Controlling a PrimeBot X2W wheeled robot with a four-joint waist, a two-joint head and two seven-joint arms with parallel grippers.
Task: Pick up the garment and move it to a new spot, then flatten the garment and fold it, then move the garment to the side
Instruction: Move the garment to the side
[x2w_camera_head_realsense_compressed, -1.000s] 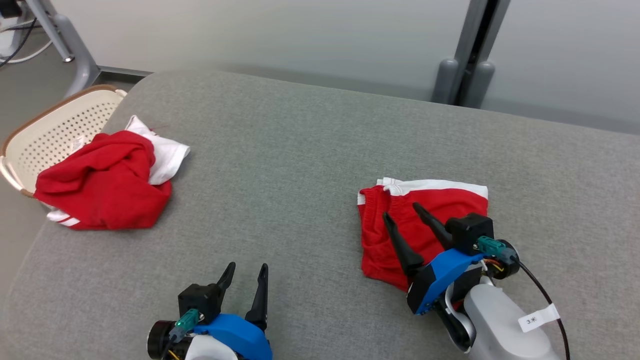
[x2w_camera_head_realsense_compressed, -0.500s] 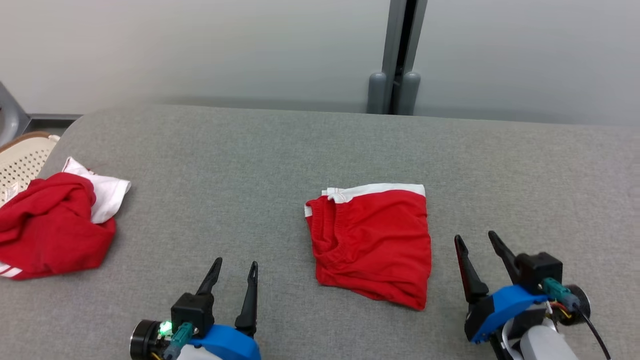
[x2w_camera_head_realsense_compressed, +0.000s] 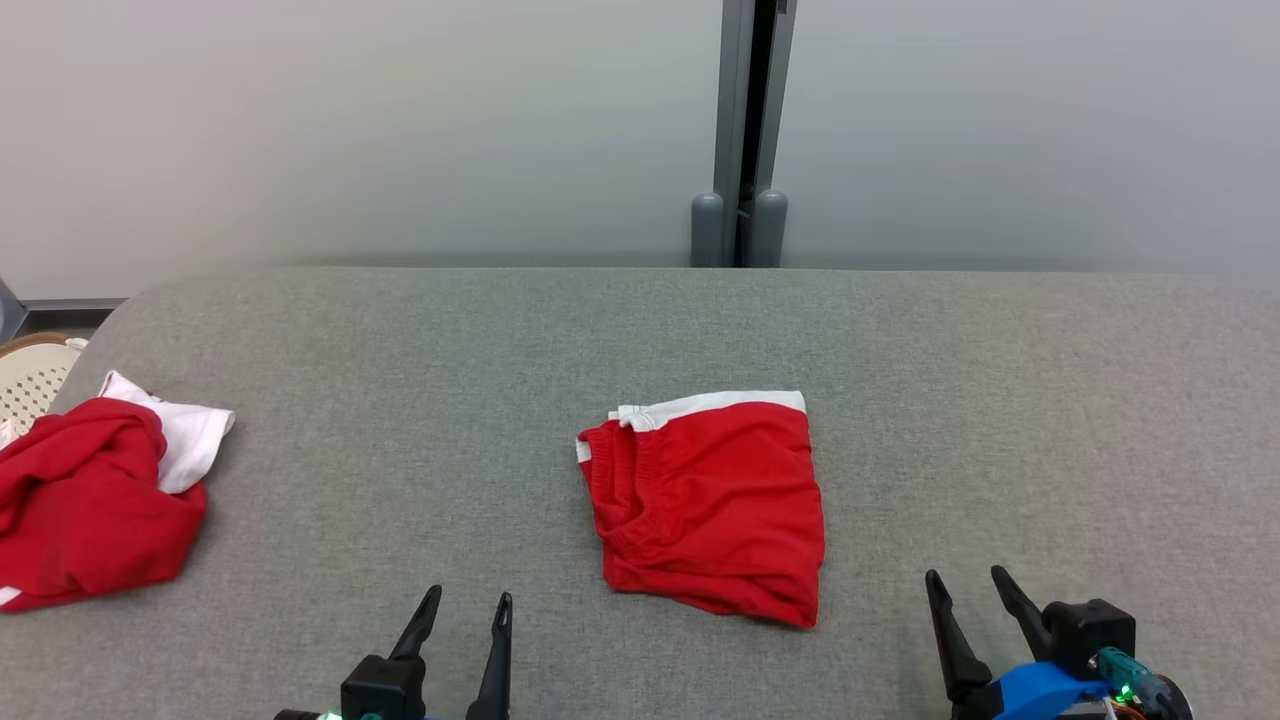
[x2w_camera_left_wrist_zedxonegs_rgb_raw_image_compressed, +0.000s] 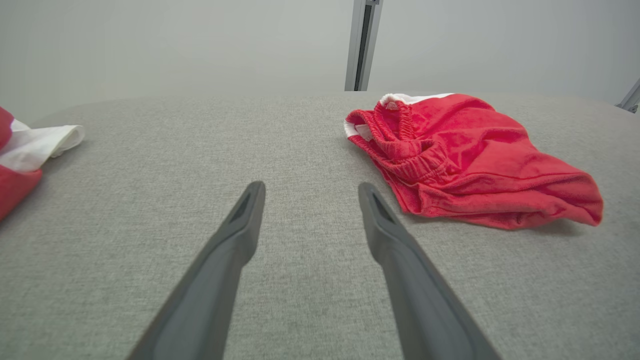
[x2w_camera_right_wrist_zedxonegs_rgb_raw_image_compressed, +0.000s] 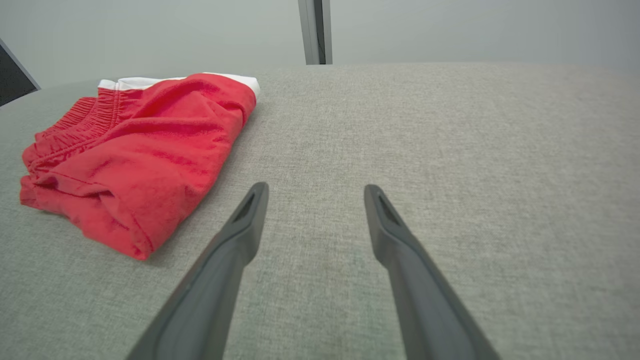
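A folded red garment (x2w_camera_head_realsense_compressed: 710, 505) with a white waistband edge lies near the middle of the grey padded table (x2w_camera_head_realsense_compressed: 420, 380); it also appears as a folded red garment (x2w_camera_left_wrist_zedxonegs_rgb_raw_image_compressed: 470, 155) in the left wrist view and as a folded red garment (x2w_camera_right_wrist_zedxonegs_rgb_raw_image_compressed: 135, 155) in the right wrist view. My left gripper (x2w_camera_head_realsense_compressed: 468, 596) stands open at the bottom left, apart from it, nothing between its fingers (x2w_camera_left_wrist_zedxonegs_rgb_raw_image_compressed: 240, 225). At the bottom right my right gripper (x2w_camera_head_realsense_compressed: 965, 572) is open too, empty, to the right of the garment, its fingers (x2w_camera_right_wrist_zedxonegs_rgb_raw_image_compressed: 385, 225) over bare cloth.
A crumpled red and white pile of clothing (x2w_camera_head_realsense_compressed: 95, 500) lies at the table's left edge, beside a perforated cream basket (x2w_camera_head_realsense_compressed: 30, 375). A grey post (x2w_camera_head_realsense_compressed: 740, 130) stands against the wall behind the table.
The camera has swung right and tilted, shifting the whole scene left. My right gripper has drawn back off the folded garment toward the lower right; the left gripper sits lower in view.
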